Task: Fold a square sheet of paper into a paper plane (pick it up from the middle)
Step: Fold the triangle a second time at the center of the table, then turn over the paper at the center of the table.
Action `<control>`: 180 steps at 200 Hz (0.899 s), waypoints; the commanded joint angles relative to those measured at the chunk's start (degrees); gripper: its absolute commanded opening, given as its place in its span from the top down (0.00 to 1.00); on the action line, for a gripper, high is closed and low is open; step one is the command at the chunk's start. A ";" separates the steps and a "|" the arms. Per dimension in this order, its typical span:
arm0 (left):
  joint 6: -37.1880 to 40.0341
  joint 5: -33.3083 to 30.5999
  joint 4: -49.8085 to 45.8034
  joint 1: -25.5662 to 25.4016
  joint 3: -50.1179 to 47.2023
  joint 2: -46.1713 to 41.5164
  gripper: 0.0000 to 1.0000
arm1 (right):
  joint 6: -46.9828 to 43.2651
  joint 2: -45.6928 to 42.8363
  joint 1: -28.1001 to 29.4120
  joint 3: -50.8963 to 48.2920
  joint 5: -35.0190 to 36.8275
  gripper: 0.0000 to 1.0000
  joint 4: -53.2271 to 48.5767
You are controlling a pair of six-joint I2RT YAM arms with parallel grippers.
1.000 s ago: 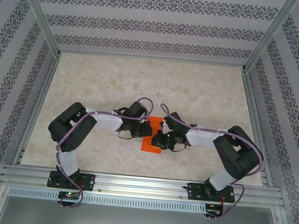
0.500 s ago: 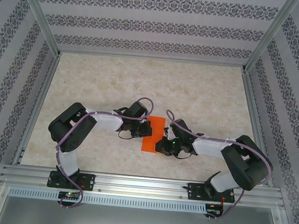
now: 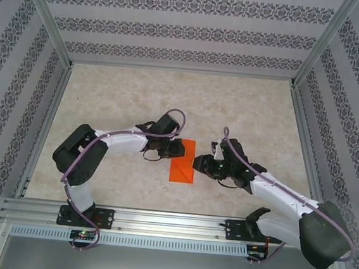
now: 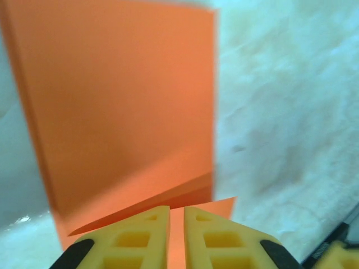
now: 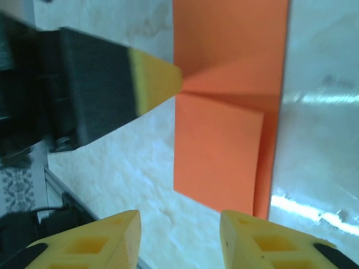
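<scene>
A pale marbled tabletop (image 3: 245,109) is lying under even light and glinting in patches where it is seen close. Wallpaper with dark floral bands is running across the back wall (image 3: 190,27) and down the left wall (image 3: 8,99) and the right wall (image 3: 354,132). Two slanted metal posts (image 3: 45,15) (image 3: 325,40) are rising from the far corners, and thin metal edging (image 3: 43,128) is framing the tabletop's sides. Along the near edge a grooved aluminium rail (image 3: 171,224) is spanning the width, with a perforated white strip (image 3: 169,243) just below it and a plain grey panel (image 3: 166,268) beneath.
</scene>
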 commanded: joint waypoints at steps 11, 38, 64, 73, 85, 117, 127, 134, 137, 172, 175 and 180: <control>2.55 -1.06 -4.85 -0.39 1.46 -3.92 0.84 | 0.10 4.93 -1.07 0.36 0.28 0.52 0.53; 0.91 0.98 -1.97 -0.43 -1.87 -4.72 0.85 | -0.38 9.42 -1.11 1.82 -1.60 0.52 3.50; 1.12 2.10 -1.42 -0.51 -3.06 -3.94 0.87 | -1.56 14.73 -1.17 3.91 -2.68 0.54 4.48; 1.16 2.49 -1.26 -0.52 -3.16 -3.52 0.87 | -1.71 16.43 -1.16 4.59 -3.40 0.56 5.24; 1.41 2.94 -1.23 -0.51 -2.92 -2.71 0.88 | -2.01 18.21 -1.14 5.32 -3.81 0.57 5.74; 1.74 2.82 -1.26 -0.60 -2.44 -0.26 0.89 | -2.59 22.09 -1.26 6.60 -3.56 0.58 6.33; 1.82 2.64 -1.15 -0.63 -2.40 0.76 0.89 | -2.68 22.86 -1.16 6.85 -3.77 0.59 6.73; 1.74 2.54 -1.12 -0.60 -2.29 1.49 0.89 | -2.69 23.23 -1.16 7.08 -3.78 0.60 6.61; 1.81 2.48 -1.18 -0.60 -2.23 1.80 0.89 | -2.76 23.34 -1.16 7.20 -3.67 0.60 6.43; 1.90 0.96 -1.64 -0.71 -1.95 3.89 0.90 | -2.50 23.30 -1.15 6.80 -3.00 0.60 6.38; 1.93 0.88 -1.73 -0.70 -1.95 3.96 0.90 | -2.50 23.41 -1.08 6.71 -3.02 0.60 6.39; 2.06 0.74 -1.78 -0.69 -2.00 4.14 0.91 | -2.50 23.51 -1.09 6.62 -3.10 0.60 6.41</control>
